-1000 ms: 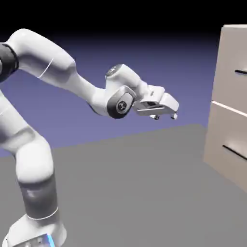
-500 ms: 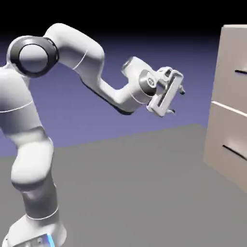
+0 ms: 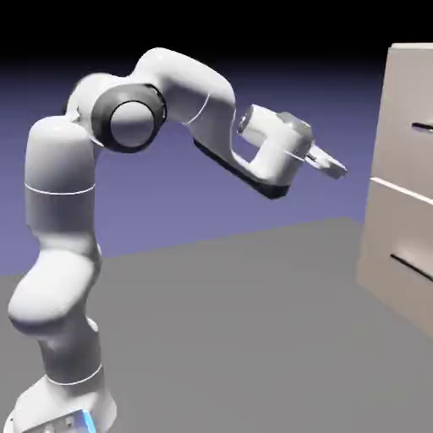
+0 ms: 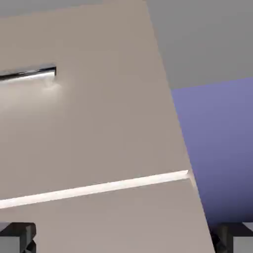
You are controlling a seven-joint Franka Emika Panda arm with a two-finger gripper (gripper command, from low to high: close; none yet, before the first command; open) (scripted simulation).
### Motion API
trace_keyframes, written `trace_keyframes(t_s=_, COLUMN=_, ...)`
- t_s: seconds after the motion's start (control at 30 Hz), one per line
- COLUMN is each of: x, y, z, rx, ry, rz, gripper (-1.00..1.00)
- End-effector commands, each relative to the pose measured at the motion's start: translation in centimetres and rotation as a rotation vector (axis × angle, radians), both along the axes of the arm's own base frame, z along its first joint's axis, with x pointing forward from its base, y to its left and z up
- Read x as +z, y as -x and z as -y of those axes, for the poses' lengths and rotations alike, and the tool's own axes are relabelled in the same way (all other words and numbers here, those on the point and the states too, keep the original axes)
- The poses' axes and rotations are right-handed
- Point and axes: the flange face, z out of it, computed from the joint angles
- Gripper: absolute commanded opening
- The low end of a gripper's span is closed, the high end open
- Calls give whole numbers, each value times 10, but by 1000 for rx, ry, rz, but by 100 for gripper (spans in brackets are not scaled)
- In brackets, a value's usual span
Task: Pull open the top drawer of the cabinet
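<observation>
The cabinet [image 3: 406, 178] stands at the exterior view's right edge, pale beige, with two stacked fronts. The top drawer [image 3: 410, 110] is flush with the cabinet and carries a thin dark bar handle [image 3: 422, 128]. My gripper [image 3: 337, 166] points rightward at the cabinet, a short way off it, at about the height of the seam between the drawers. In the hand view my gripper [image 4: 126, 239] is open, its fingertips [image 4: 17, 237] far apart with nothing between them. That view is rolled, floor uppermost: a bar handle [image 4: 29, 74] shows on the front nearer the floor.
The lower drawer [image 3: 397, 254] with its own bar handle [image 3: 412, 266] sits beneath the top one. The grey floor [image 3: 237, 330] stretches between my base and the cabinet. My elbow and upper arm arch high at the exterior view's left.
The arm has swung up and toward the cabinet. The hand turned from pointing downward to pointing at the cabinet front and moved right. The jaws stayed open.
</observation>
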Motion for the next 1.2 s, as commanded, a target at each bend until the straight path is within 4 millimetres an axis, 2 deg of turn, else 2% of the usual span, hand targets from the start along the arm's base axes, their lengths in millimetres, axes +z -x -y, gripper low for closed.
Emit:
trace_keyframes(t_s=0.0, x=1, y=-5, z=2, rx=35, ry=63, rz=17, gripper=0)
trace_keyframes(t_s=0.2, x=10, y=-34, z=19, rx=209, ry=437, rz=132, gripper=0)
trace_keyframes(t_s=0.37, x=21, y=-58, z=47, rx=301, ry=752, rz=232, gripper=0)
trace_keyframes(t_s=0.57, x=36, y=-84, z=98, rx=340, ry=1140, rz=331, gripper=0)
trace_keyframes(t_s=0.73, x=49, y=-102, z=156, rx=315, ry=1471, rz=370, gripper=0)
trace_keyframes(t_s=0.8, x=50, y=-103, z=159, rx=312, ry=1490, rz=370, gripper=0)
trace_keyframes(t_s=0.97, x=54, y=-127, z=159, rx=309, ry=1486, rz=372, gripper=0)
trace_keyframes(t_s=1.17, x=50, y=-153, z=159, rx=312, ry=1490, rz=370, gripper=0)
